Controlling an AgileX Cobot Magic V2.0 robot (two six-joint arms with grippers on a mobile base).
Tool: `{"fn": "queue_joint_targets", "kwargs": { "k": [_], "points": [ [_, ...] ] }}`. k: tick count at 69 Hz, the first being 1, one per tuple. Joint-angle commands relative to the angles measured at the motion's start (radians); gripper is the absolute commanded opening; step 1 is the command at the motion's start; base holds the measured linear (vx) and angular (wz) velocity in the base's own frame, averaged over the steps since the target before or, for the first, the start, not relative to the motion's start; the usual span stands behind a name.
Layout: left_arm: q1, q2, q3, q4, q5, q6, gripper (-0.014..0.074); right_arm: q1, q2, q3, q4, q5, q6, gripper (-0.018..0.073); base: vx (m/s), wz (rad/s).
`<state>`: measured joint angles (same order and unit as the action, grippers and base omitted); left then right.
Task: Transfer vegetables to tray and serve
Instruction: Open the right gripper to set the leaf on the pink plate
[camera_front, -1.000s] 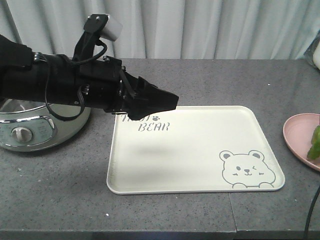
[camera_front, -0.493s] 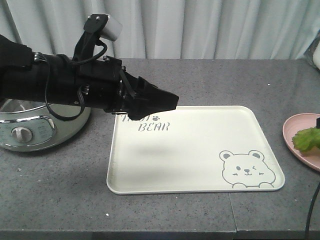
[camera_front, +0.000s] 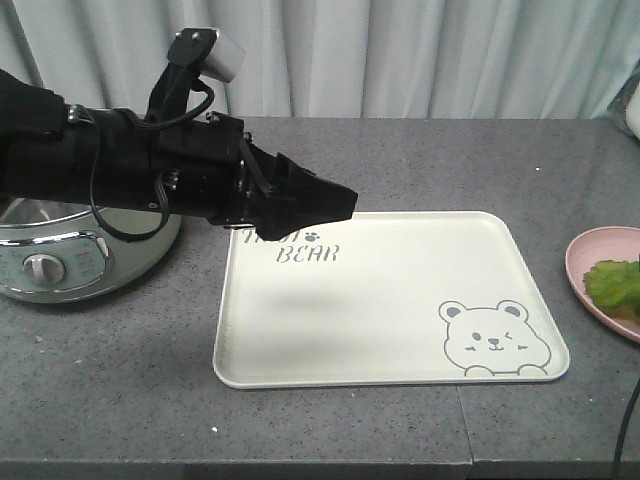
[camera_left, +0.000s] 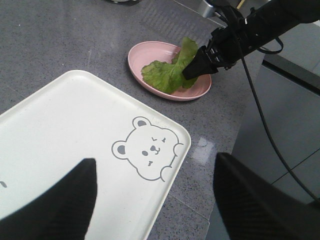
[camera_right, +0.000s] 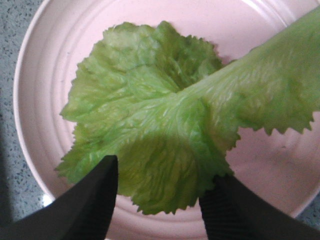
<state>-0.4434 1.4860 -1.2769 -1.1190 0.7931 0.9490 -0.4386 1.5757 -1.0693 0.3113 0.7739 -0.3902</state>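
The cream tray (camera_front: 390, 300) with the bear drawing lies mid-table and holds nothing; it also shows in the left wrist view (camera_left: 75, 115). The lettuce (camera_front: 612, 280) lies in the round pink plate (camera_front: 590, 262) at the right edge. My left gripper (camera_front: 345, 203) hovers open over the tray's far left corner, its jaws wide apart (camera_left: 155, 165). My right gripper (camera_left: 192, 72) is down at the lettuce (camera_left: 165, 75) in the plate (camera_left: 145, 52). In the right wrist view its jaws (camera_right: 162, 172) stand apart with the crinkly leaf (camera_right: 150, 115) between them over the plate (camera_right: 40, 75).
A steel cooker (camera_front: 60, 260) stands at the left under my left arm. A curtain hangs behind the grey stone counter. The counter's front edge runs along the bottom (camera_front: 300, 465). The right arm's cable (camera_left: 260, 115) hangs past the counter's right edge.
In the front view the lettuce stood upright at the plate's right edge, then dropped lower and flatter into the plate. My left arm has not moved.
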Motion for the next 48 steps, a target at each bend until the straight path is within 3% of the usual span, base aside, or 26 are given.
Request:
{"fn": "queue_joint_targets", "kwargs": {
  "k": [1, 15, 28, 48],
  "points": [
    [-0.001, -0.037, -0.027, -0.053, -0.013, -0.004, 0.0486, -0.007, -0.055, -0.031, -0.021, -0.017, 0.004, 0.0372, 0.0, 0.0],
    [-0.001, -0.037, -0.027, -0.053, -0.013, -0.004, 0.0486, -0.007, -0.125, -0.031, -0.115, -0.023, 0.103, 0.038, 0.0, 0.0],
    [-0.001, -0.037, -0.027, -0.053, -0.013, -0.004, 0.0486, -0.009, -0.204, -0.031, -0.124, -0.032, 0.116, 0.0379, 0.0, 0.0],
    [-0.001, -0.037, -0.027, -0.053, -0.013, -0.004, 0.0486, -0.156, -0.131, -0.184, -0.082, 0.087, 0.11, 0.0379, 0.0, 0.0]
  ]
}}
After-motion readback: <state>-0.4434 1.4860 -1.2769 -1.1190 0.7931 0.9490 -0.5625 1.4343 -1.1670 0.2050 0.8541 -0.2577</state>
